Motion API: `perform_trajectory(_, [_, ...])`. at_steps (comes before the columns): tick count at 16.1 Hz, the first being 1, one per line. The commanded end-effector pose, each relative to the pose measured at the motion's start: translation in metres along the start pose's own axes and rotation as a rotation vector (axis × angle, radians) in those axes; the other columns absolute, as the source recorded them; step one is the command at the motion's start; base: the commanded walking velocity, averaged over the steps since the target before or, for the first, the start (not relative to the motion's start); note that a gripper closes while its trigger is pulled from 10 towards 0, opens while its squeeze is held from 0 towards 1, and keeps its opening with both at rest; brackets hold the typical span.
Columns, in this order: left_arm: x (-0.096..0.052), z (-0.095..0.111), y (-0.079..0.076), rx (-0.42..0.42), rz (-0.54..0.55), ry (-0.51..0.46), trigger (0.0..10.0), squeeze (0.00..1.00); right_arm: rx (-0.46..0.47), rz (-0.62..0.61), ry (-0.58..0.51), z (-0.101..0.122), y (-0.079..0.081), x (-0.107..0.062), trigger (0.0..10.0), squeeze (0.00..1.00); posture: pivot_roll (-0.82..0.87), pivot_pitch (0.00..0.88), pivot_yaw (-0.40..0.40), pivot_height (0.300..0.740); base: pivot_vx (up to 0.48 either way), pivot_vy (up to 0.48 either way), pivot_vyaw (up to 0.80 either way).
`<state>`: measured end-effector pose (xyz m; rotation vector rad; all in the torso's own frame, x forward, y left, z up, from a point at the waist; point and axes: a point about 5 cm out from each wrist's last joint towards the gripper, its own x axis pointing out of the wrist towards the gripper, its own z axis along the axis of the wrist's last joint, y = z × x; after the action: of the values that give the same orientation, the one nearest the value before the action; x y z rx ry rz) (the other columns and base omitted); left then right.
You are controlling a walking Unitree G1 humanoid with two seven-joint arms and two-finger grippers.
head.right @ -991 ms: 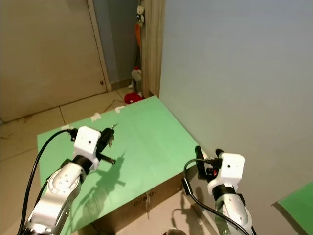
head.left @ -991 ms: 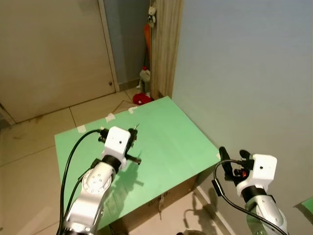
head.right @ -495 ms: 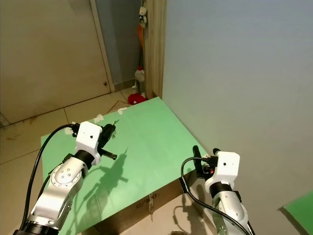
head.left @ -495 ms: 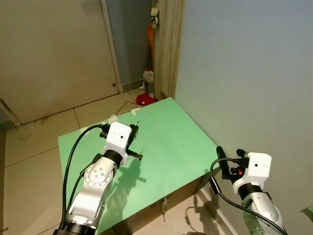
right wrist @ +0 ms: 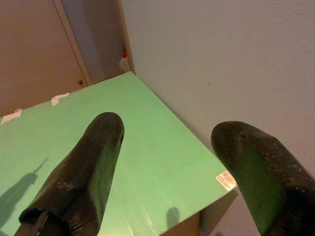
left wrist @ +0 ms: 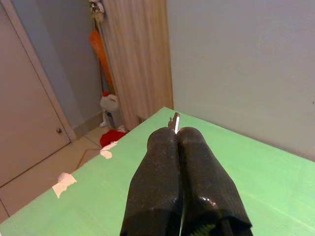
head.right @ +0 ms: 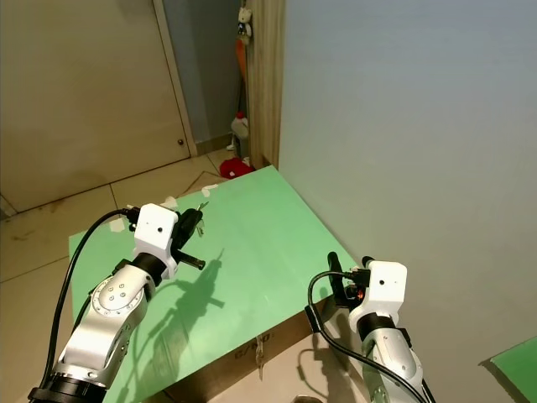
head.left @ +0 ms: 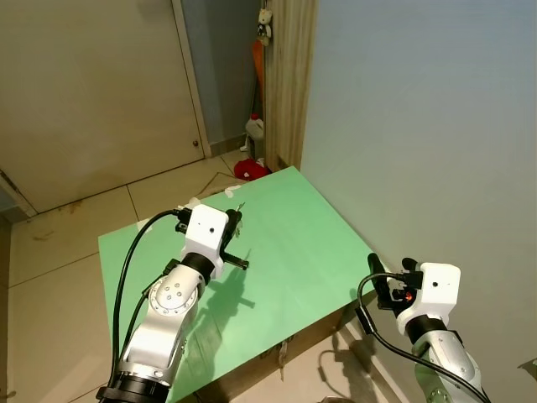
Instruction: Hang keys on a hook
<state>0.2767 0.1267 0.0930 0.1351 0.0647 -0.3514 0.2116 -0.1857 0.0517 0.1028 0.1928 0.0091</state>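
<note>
My left gripper (head.left: pixel 232 222) hovers over the far left part of the green tabletop (head.left: pixel 294 235), shut on a small silver key (left wrist: pixel 175 121) whose tip pokes out past the fingertips. That key tip (head.left: pixel 240 206) points toward the far edge of the table. My right gripper (head.left: pixel 391 269) hangs open off the near right corner of the table, beside the wall, with nothing between its fingers (right wrist: pixel 88 162). I cannot make out a hook; a small toy (head.left: pixel 263 25) and an orange item (head.left: pixel 256 63) hang high beside the wooden panel (head.left: pixel 289 75).
The green top lies on a cardboard box (head.left: pixel 281 348). A blue-grey wall (head.left: pixel 419 126) runs along its right side. Beyond the table are a tiled floor, a beige door (head.left: pixel 92 92), a white bottle (head.left: pixel 252 130) and a red object (head.left: pixel 250 170) on the floor.
The camera has risen and tilted a little, shifting the whole picture. My left gripper stays shut on the key and has edged slightly forward. The right arm sits a bit lower.
</note>
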Motion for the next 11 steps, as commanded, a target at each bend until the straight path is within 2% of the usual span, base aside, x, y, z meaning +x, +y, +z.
perform_trajectory(1, [0.0030, 0.0029, -0.0008, 0.014, -0.017, -0.007, 10.0, 0.00, -0.011, 0.005, -0.010, 0.0038, 0.0013, 0.0036, 10.0, 0.00, -0.17, 0.000, 0.041, 0.740, 0.000, 0.000, 0.00])
perform_trajectory(7, [0.0061, 0.0031, -0.0017, -0.015, -0.015, -0.004, 10.0, 0.00, -0.012, 0.013, -0.009, 0.0034, 0.0041, 0.0030, 10.0, 0.00, -0.18, 0.000, 0.041, 0.740, 0.000, 0.000, 0.00])
perform_trajectory(11, [0.0092, 0.0030, -0.0021, -0.022, -0.017, 0.000, 10.0, 0.00, -0.015, 0.012, -0.005, 0.0032, 0.0033, 0.0025, 10.0, 0.00, -0.18, 0.000, 0.040, 0.740, -0.345, 0.000, 0.00])
